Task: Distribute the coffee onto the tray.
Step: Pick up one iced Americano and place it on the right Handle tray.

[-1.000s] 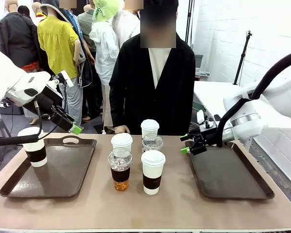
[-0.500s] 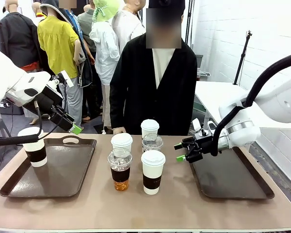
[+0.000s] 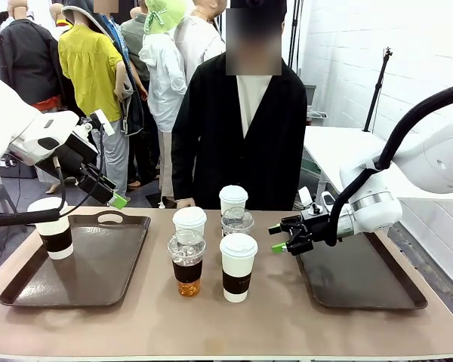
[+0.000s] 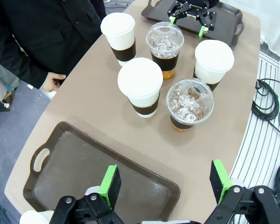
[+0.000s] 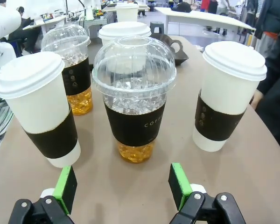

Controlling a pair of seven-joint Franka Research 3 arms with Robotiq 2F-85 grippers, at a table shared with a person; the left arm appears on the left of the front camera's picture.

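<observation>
Coffee cups, trays and grippers at one instant.
Front view: a lone paper cup (image 3: 54, 237) is placed on the left tray (image 3: 98, 264), at its far left corner; three paper cups (image 3: 238, 268) and two clear cups (image 3: 187, 264) are grouped on the table (image 3: 136, 324) between it and the right tray (image 3: 362, 275). The right gripper (image 3: 275, 237) is held just right of the group. Left wrist view: the left gripper (image 4: 165, 183) is shown with jaws spread, empty, above the left tray. Right wrist view: the right gripper's jaws are spread, empty, with the far clear cup (image 5: 134, 98) straight ahead, untouched.
</observation>
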